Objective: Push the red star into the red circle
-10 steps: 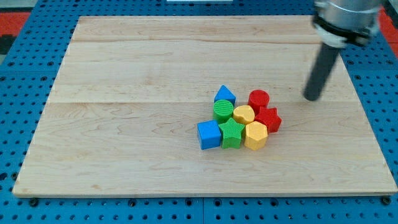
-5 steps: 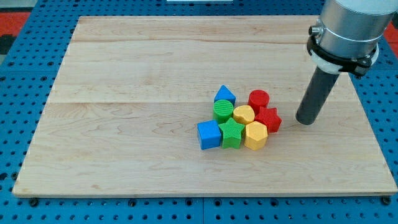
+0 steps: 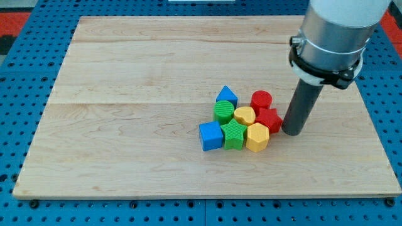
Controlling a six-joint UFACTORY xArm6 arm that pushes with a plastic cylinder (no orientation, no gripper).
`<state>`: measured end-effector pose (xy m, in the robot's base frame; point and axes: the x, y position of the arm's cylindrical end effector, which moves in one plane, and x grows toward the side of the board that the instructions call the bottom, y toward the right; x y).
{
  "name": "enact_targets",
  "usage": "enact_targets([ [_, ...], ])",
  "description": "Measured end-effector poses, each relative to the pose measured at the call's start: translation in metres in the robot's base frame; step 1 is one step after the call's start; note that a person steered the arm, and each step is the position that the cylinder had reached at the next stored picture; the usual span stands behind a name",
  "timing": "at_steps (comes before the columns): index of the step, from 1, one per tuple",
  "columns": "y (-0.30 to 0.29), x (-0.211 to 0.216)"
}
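No container is in use here: every block sits bare on the pale wooden worktop (image 3: 125,125), a planked board resting on a blue perforated base (image 3: 12,94).

The arm comes down from the view's top right as a grey cylinder with a dark collar, ending in a straight dark rod. My tip (image 3: 292,132) rests on the wood just right of the red star (image 3: 269,119), at or almost at contact with it. There is no pincer on this arm, so nothing is open, closed or gripping.

The red star sits at the right edge of a tight cluster, touching the red circle (image 3: 261,100) just behind it. Left of the star lie a yellow block (image 3: 245,115) and a yellow hexagon (image 3: 257,137). Further left are a ribbed green circle (image 3: 224,111), a green star (image 3: 233,134), a blue cube (image 3: 211,135) and a blue triangle (image 3: 227,96).
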<state>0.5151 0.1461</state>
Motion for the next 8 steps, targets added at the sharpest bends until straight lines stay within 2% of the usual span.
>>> enact_targets([
  [1, -0.002, 0.033],
  [4, -0.019, -0.071],
  [5, -0.046, -0.095],
  [6, 0.018, -0.062],
  [8, -0.079, -0.061],
])
